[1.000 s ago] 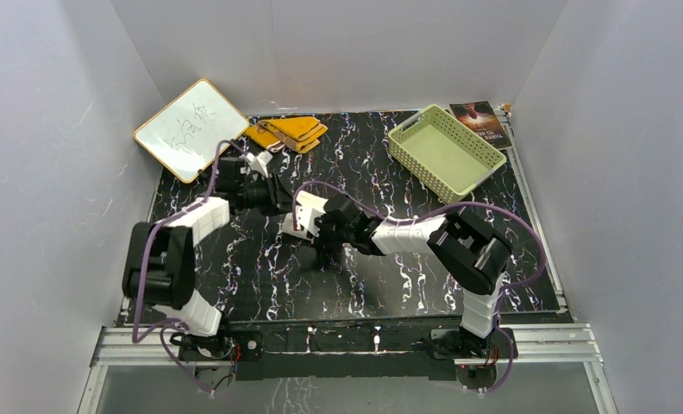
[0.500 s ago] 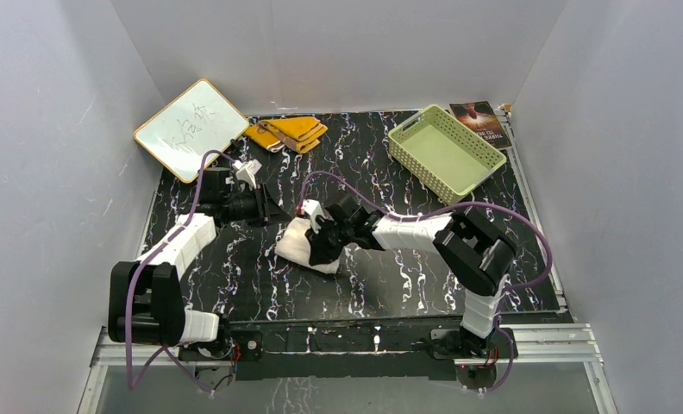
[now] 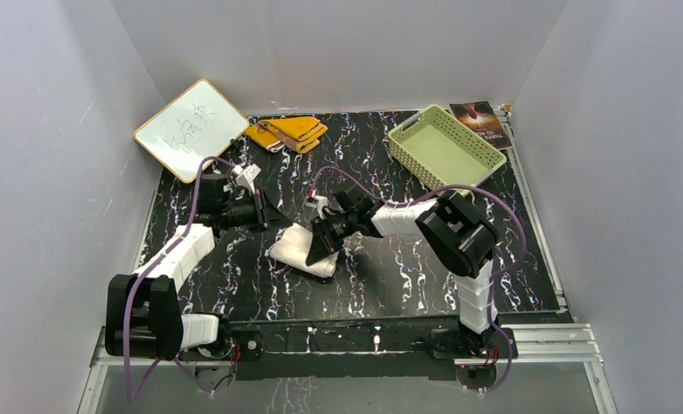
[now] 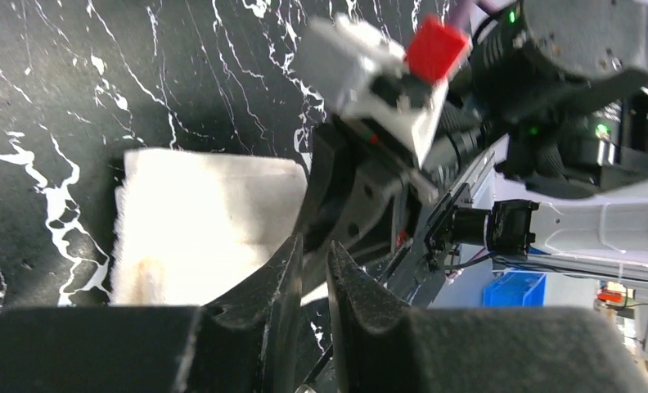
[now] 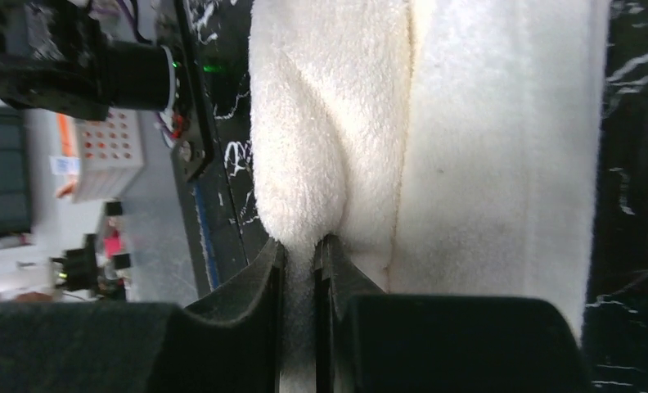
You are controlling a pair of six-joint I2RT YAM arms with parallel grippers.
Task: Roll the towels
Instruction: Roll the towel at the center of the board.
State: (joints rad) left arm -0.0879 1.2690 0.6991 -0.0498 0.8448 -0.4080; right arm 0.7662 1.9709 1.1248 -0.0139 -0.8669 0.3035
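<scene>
The cream-white towel (image 3: 291, 249) lies as a loose fold on the black marbled table (image 3: 390, 285), left of centre. My right gripper (image 3: 319, 244) is shut on its near edge. In the right wrist view a ridge of the white towel (image 5: 468, 123) is pinched between the fingertips of that gripper (image 5: 300, 243). My left gripper (image 3: 272, 213) hovers just up-left of the towel, apart from it. Its jaws (image 4: 314, 246) stand a narrow slit apart with nothing between them, and the white towel (image 4: 198, 213) is beyond them. The mustard-yellow towel (image 3: 288, 131) lies folded at the back.
A white board with a wooden frame (image 3: 191, 128) leans at the back left corner. The pale green slotted basket (image 3: 447, 152) stands at the back right, with a dark booklet (image 3: 485, 122) behind it. Grey walls enclose three sides.
The right gripper has pulled the white towel toward the near left and still holds it. The left gripper has drawn back to the left, and its jaws have narrowed.
</scene>
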